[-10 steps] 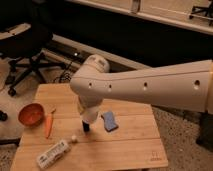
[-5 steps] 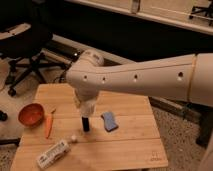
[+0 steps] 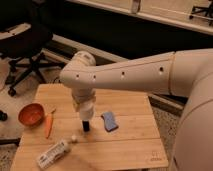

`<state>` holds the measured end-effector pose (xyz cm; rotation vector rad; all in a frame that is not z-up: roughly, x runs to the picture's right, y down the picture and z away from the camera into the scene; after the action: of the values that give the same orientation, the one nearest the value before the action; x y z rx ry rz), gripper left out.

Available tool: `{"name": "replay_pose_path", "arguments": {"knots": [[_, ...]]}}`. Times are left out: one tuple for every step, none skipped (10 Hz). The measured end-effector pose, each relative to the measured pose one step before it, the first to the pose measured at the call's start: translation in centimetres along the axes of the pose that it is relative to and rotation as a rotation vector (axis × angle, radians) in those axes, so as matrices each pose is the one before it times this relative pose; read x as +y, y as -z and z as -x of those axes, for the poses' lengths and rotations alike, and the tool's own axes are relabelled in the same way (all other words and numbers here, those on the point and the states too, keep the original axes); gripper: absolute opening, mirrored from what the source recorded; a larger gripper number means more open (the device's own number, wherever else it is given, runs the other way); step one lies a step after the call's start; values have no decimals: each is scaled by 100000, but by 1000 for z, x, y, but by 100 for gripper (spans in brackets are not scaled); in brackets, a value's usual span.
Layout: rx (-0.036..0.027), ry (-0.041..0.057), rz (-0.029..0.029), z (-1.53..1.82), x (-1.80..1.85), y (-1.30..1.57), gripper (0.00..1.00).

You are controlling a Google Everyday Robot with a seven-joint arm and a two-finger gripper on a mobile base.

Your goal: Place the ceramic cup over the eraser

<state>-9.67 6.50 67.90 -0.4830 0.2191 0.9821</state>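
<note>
The ceramic cup (image 3: 86, 111) is a small white cylinder hanging right under the wrist of my white arm (image 3: 130, 75). My gripper (image 3: 85, 106) is at the cup, mostly hidden by the wrist. The eraser (image 3: 86, 126) is a narrow black block standing upright on the wooden table (image 3: 130, 145), directly below the cup. Its top meets the cup's lower rim; I cannot tell whether the cup covers part of it.
A blue folded pad (image 3: 109, 121) lies just right of the eraser. An orange bowl (image 3: 31, 114) and a carrot (image 3: 48, 125) are at the left. A white tube (image 3: 52, 153) and a small white ball (image 3: 74, 138) lie near the front. An office chair (image 3: 20, 45) stands behind.
The arm has turned and shifted slightly left. The cup stays above the eraser, at about the same height.
</note>
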Motion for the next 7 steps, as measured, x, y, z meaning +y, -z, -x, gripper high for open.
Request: {"name": "replay_pose_path", "arguments": {"knots": [[1703, -728, -122, -3, -365, -774, 0], [688, -379, 708, 207, -121, -663, 0], [-281, -161, 1836, 467, 85, -635, 0], [36, -67, 2705, 417, 171, -816, 0], [478, -88, 3184, 351, 143, -1038, 0], [677, -123, 1429, 99, -90, -691, 0], [1380, -269, 652, -38, -399, -980, 0]]}}
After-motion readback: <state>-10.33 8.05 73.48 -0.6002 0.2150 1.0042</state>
